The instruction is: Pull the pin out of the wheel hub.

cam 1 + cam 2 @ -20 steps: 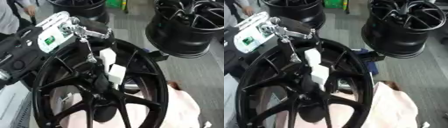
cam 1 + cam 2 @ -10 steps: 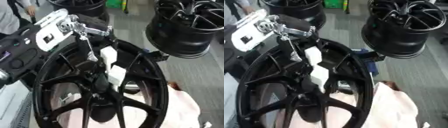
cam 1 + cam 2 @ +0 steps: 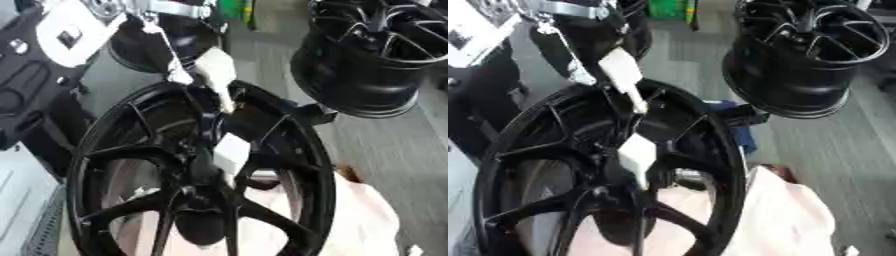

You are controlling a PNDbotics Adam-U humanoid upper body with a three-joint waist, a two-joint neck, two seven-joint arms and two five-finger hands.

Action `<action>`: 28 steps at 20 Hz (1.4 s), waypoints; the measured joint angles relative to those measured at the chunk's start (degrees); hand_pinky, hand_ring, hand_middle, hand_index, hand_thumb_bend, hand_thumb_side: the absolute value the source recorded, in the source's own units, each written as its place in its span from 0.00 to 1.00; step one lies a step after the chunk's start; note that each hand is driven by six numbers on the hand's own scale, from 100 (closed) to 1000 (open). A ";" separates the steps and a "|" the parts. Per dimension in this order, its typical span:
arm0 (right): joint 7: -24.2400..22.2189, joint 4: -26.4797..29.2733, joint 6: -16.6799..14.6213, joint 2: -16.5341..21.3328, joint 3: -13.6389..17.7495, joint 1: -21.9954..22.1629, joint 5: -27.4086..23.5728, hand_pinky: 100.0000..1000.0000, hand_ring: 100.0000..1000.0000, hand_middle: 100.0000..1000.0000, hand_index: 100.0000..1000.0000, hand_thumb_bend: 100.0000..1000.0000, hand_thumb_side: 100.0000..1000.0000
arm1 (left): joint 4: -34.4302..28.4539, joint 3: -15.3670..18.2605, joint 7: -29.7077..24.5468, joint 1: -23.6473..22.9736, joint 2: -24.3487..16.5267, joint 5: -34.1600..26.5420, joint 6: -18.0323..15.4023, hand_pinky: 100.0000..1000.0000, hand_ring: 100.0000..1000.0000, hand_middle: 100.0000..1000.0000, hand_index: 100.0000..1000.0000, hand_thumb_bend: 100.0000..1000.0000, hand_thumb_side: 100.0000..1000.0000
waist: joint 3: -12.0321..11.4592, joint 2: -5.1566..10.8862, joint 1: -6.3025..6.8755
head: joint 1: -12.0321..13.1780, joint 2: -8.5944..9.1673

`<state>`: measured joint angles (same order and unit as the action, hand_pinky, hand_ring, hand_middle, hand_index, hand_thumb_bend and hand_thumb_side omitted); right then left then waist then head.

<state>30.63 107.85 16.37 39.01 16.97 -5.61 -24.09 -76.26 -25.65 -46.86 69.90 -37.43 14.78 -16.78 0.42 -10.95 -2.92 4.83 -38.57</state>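
A large black spoked wheel hub (image 3: 289, 150) stands tilted in the foreground, its centre (image 3: 203, 192) low in view. My left arm comes in from the upper left with white and silver parts. My left hand (image 3: 213, 70) hangs over the wheel's upper rim, holding a white block with a narrow stem. A dark, narrow shape (image 3: 206, 135) runs down from it toward the centre; I cannot tell whether this is the pin. A white patch (image 3: 229, 152) sits among the spokes. My right hand shows in no view.
A second black wheel (image 3: 811, 60) stands at the upper right and a third (image 3: 162, 42) behind my arm. A pale pink cloth (image 3: 372, 215) lies under the hub at the lower right. A blue object (image 3: 741, 132) sits behind the rim. Grey floor stretches right.
My left arm and hand have risen, from inside the upper spokes to above the rim. The white patch among the spokes has stayed in place, and the hub has turned clockwise.
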 measured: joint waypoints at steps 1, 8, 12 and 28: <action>0.05 -0.01 -0.05 0.00 0.08 0.18 0.00 0.71 0.65 0.62 0.73 0.00 0.71 | 0.01 1.21 -0.32 0.19 -0.60 -0.18 0.32 0.61 0.44 0.21 0.27 0.26 0.00 | -0.23 0.02 0.03 | -0.13 -0.08; 0.89 0.04 -0.78 0.06 1.35 1.90 0.27 0.71 0.65 0.62 0.74 0.00 0.70 | 2.50 14.68 -0.04 -3.29 -9.99 -0.68 2.04 0.62 0.44 0.21 0.29 0.15 0.00 | -2.19 0.31 0.74 | -1.99 -0.53; 1.99 0.41 -1.23 0.10 2.26 3.19 0.71 0.72 0.66 0.63 0.74 0.00 0.69 | 3.27 22.24 4.95 -8.68 -15.90 -0.63 4.01 0.62 0.44 0.21 0.30 0.12 0.00 | -2.93 0.37 0.69 | -2.76 -1.03; 2.45 1.55 -1.97 0.10 2.52 3.70 2.93 0.73 0.66 0.63 0.75 0.00 0.69 | 8.61 28.54 15.38 -17.83 -20.06 7.50 7.96 0.61 0.45 0.23 0.33 0.15 0.00 | -3.15 0.84 0.34 | -2.98 -1.13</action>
<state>33.07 109.40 14.40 39.11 19.49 -1.91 -21.16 -67.64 2.89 -31.48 52.08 -57.49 22.28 -8.82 -2.73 -10.10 -2.58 1.85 -39.70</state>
